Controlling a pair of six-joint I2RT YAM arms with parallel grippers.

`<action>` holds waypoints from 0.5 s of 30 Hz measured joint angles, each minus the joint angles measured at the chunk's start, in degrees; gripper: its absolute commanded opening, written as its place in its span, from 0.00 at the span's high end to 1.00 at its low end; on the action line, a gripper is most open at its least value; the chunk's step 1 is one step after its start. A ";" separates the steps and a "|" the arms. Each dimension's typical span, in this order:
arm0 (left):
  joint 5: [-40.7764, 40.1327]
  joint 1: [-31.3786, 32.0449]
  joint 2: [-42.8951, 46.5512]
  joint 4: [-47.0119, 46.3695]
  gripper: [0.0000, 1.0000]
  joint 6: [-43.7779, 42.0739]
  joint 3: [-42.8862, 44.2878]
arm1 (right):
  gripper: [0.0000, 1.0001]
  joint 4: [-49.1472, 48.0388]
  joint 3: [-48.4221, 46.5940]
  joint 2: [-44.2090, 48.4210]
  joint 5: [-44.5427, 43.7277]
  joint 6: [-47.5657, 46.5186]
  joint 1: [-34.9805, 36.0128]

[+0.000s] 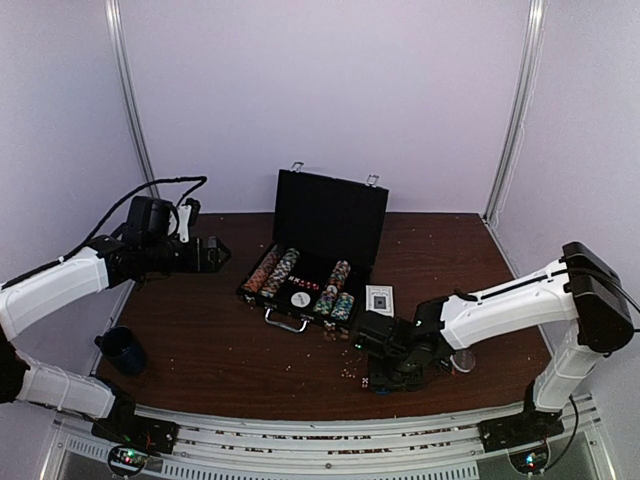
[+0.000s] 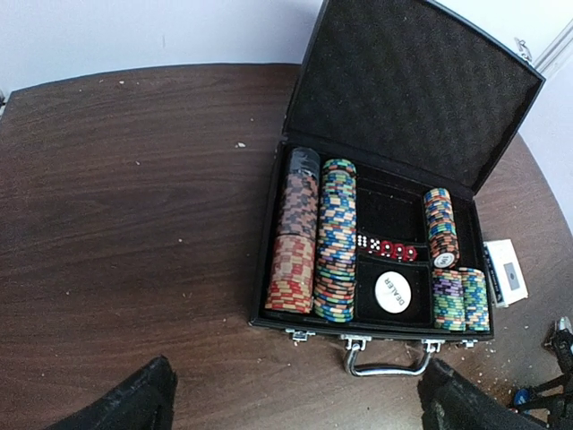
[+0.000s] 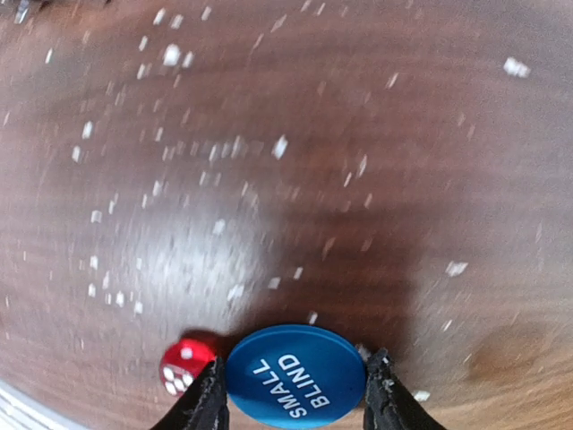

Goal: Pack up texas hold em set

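Note:
The black case lies open at the table's middle, lid up, and also shows in the left wrist view. It holds rows of multicoloured chips, red dice and a white DEALER button. The card deck box lies on the table right of the case. My left gripper is open and empty, hovering left of the case; in its own view it is near the silver handle. My right gripper is shut on a blue SMALL BLIND button low over the table, beside a red die.
A dark blue mug stands at the front left. A small round pale thing sits by the right arm. Pale crumbs are scattered over the brown table. Small loose pieces lie in front of the case.

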State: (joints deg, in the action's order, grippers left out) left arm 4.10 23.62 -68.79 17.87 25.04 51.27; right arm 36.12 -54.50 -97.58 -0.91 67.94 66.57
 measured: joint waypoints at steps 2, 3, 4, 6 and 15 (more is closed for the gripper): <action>0.09 0.00 0.00 -0.09 0.02 -0.07 0.00 | 0.55 0.07 0.55 0.44 0.85 0.46 1.07; 0.17 0.00 0.00 -0.15 0.02 -0.07 0.00 | 0.55 0.13 0.81 0.66 1.38 0.70 1.57; 0.22 -0.02 0.00 -0.20 0.02 -0.09 0.00 | 0.55 0.22 0.96 0.90 1.86 0.90 1.97; 0.24 0.00 0.00 -0.28 0.02 -0.09 0.00 | 0.55 0.35 1.38 1.38 3.08 1.22 2.51; 0.17 0.00 0.00 -0.31 0.02 -0.33 -0.02 | 0.54 1.16 1.20 2.01 6.12 0.76 2.84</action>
State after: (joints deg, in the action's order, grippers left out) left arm 4.27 23.62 -68.79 17.56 24.71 51.24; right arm 37.28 -53.30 -95.57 5.21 68.71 69.41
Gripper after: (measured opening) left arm 0.978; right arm 0.460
